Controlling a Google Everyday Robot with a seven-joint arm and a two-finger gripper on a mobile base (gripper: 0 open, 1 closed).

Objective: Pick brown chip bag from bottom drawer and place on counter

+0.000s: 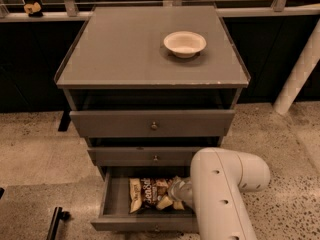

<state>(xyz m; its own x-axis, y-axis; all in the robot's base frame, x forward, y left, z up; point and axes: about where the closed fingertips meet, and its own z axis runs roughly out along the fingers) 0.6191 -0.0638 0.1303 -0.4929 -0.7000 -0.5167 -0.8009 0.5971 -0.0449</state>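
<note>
Camera view: your tool (179, 191) sits low in the bottom drawer (116, 204), at the right end of the brown chip bag (147, 193); spread or pinching, you cannot tell. Grip firmly and lift straight up before heading for the surface (120, 49).

A grey three-drawer cabinet fills the centre of the frame, seen from above. On its counter (125, 54), toward the upper right, sits a shallow white bowl (184, 43). The top drawer (152, 124) and middle drawer (145, 156) are nearly closed. At lower centre the bottom drawer (111, 201) is pulled out, with the brown chip bag (146, 193) lying inside. A thick white robot arm (220, 194) enters from the lower right. Its gripper (177, 190) is down in the drawer at the bag's right end.
</note>
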